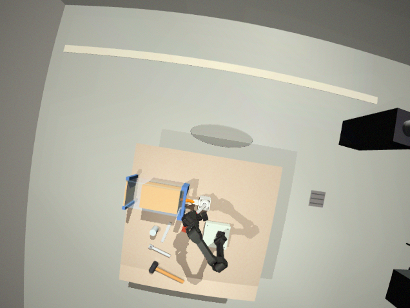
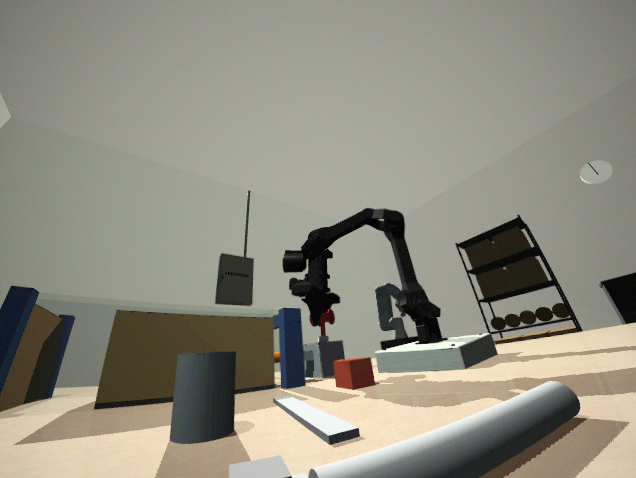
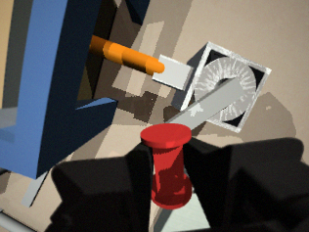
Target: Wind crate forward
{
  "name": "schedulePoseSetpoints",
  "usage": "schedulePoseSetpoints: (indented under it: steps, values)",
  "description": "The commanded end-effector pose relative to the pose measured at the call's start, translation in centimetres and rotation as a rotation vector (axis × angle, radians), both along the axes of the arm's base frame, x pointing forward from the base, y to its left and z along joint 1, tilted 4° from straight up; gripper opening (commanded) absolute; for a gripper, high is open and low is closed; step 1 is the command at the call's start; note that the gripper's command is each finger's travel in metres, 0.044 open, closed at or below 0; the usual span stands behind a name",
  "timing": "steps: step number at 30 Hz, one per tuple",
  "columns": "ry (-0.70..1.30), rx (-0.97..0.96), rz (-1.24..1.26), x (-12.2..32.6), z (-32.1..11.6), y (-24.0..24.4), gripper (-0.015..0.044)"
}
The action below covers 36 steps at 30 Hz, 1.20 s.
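The tan crate (image 1: 160,197) (image 2: 190,354) sits flat inside the clear-panelled cubby. Its front is close behind the blue steel frame (image 1: 184,198) (image 2: 292,349) (image 3: 49,87); I cannot tell whether they touch. An orange rod (image 1: 189,200) (image 3: 127,55) runs through the frame towards the grey winch (image 1: 208,198) (image 2: 334,357) (image 3: 200,68). The winch handle's grey arm (image 1: 200,208) (image 3: 210,104) lies over the round top of the winch; its key is hidden. My gripper (image 2: 322,316) (image 3: 163,137) is shut on the handle's upright red knob, between the winch and my base.
A red block (image 1: 184,229) (image 2: 353,372) is near the frame's near corner. A grey cylinder (image 1: 153,231) (image 2: 203,395), a flat bar (image 1: 165,232) (image 2: 316,418), a wrench (image 1: 159,250) and a mallet (image 1: 169,274) lie beside and below the cubby in the top view.
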<state>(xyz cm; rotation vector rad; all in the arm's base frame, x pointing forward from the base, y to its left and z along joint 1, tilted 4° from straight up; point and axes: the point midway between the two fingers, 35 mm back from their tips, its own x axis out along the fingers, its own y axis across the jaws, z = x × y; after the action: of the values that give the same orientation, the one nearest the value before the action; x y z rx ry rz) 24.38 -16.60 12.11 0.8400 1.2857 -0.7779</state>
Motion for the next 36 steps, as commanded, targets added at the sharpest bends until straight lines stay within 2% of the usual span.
schedulePoseSetpoints:
  steps: [1,36]
  values:
    - [0.054,0.056,0.009,-1.6,-1.3,1.5,0.0]
    - [0.058,0.057,0.008,-5.6,-1.6,2.1,0.0]
